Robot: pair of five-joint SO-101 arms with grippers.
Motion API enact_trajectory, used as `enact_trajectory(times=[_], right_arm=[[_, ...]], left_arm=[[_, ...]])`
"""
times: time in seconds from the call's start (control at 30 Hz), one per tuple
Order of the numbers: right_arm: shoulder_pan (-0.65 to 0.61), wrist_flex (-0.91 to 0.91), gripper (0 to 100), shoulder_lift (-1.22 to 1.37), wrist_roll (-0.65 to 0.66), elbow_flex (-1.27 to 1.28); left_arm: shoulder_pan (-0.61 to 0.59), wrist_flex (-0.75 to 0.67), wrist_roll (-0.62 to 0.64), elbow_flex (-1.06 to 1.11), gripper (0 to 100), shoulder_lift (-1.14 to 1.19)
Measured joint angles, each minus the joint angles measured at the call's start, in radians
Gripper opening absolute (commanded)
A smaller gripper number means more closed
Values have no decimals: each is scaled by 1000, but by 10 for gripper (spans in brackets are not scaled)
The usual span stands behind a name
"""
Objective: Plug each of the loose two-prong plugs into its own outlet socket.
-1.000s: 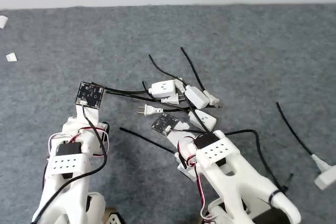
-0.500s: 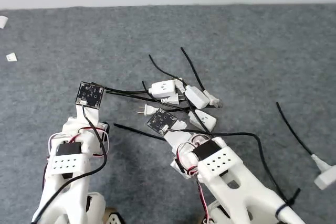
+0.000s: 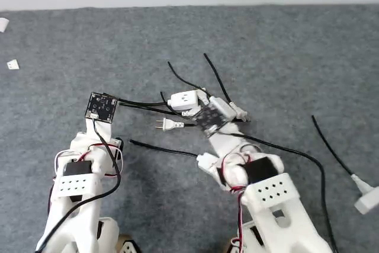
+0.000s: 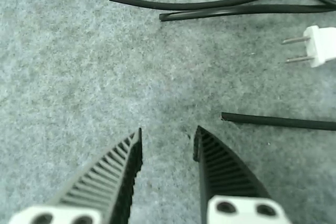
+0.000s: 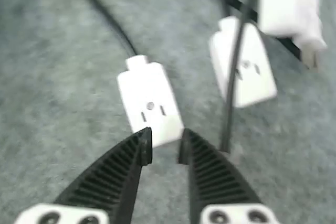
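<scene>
Leaning forward over the middle of the table [image 3: 284, 57], the right arm [image 3: 263, 185] is held low, its gripper [image 5: 164, 145] parted narrowly and gripping nothing. A white outlet socket [image 5: 149, 109], with two slots and a round hole, is seen just at its fingertips; contact cannot be told. The left gripper [image 4: 167, 142] is held parted and empty over the grey surface, with a white two-prong plug [image 4: 320, 45] lying nearby.

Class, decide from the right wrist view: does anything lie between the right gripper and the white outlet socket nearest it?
Nothing visible does. The nearest outlet socket lies on bare carpet right at the open right gripper. A black cable crosses the second socket beside it instead.
</scene>
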Motion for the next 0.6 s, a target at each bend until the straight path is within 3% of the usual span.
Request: enact_trajectory(times=[0.3, 0.6], right_arm=[[15, -101, 181, 72, 0, 17], [-69, -126, 184, 258, -18, 14]], left_arm=[[0, 0, 0, 0, 152, 0], [0, 0, 0, 0, 152, 0]])
